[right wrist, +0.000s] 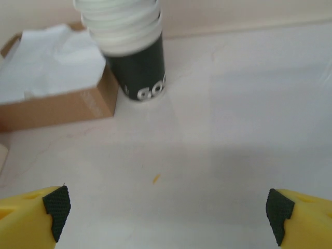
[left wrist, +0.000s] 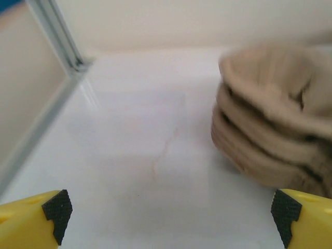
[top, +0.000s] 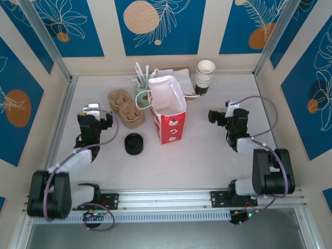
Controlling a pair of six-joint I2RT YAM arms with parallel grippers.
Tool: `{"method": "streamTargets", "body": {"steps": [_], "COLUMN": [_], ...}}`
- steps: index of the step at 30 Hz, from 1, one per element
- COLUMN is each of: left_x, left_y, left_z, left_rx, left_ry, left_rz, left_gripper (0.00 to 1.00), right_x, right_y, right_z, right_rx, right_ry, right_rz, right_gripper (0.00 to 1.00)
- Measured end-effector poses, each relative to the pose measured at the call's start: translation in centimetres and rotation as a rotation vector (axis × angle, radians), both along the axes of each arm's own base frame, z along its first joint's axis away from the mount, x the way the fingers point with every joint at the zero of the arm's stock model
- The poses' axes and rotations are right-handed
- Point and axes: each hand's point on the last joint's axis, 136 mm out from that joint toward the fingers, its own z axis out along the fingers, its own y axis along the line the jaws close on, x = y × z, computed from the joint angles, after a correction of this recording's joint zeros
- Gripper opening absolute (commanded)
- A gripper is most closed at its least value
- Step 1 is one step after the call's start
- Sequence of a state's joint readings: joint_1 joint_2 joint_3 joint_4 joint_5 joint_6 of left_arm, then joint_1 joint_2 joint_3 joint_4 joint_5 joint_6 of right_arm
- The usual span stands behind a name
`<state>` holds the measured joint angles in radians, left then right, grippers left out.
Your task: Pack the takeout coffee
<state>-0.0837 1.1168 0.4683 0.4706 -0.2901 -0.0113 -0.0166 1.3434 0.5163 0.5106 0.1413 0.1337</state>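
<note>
Left gripper [left wrist: 168,212]: jaws released, spread wide, nothing between them. It is over the bare surface [top: 207,155], with stacked pulp cup carriers [left wrist: 270,124] at its 2 o'clock.

Right gripper [right wrist: 168,210]: jaws likewise released and empty. At its 11 o'clock a stack of white cups [right wrist: 122,26] sits nested in a dark cup [right wrist: 142,70], just beside a brown box [right wrist: 62,106] of white paper.

Overhead: red-and-white bag [top: 170,124] upright at centre, mouth open, floor hidden.

From the bag:
- black round puck [top: 134,143] at 8 o'clock
- carriers at 10 o'clock
- green cup of stirrers [top: 140,91] at 11 o'clock
- white stack at 1 o'clock

Takeout coffee: whereabouts cannot be told.
</note>
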Motion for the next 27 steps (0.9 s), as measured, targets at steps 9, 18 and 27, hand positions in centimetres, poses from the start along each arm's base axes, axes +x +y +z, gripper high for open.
{"method": "streamTargets", "body": {"steps": [9,18,27], "left_x": [-5.2,-7.4,-7.9], "left_y": [1.8,1.8,-0.9], "left_z": [13.9,14.7,9.6], "left_rx": [-0.101,-0.238,-0.328], "left_ry": [-0.142,0.105,0.341], "left_rz": [0.105,0.166,0.072], "left_gripper": [1.00,1.00,1.00], "right_x": [1.7,7.0,13.6], "right_y": [-4.3,-3.0,0.3], "right_z": [10.3,18.1,15.1], "right_rx": [0.093,0.362,0.452], "right_ry": [0.061,0.171,0.348], "right_rz": [-0.224,-0.212,-0.184], "right_gripper": [0.99,0.93,0.76]}}
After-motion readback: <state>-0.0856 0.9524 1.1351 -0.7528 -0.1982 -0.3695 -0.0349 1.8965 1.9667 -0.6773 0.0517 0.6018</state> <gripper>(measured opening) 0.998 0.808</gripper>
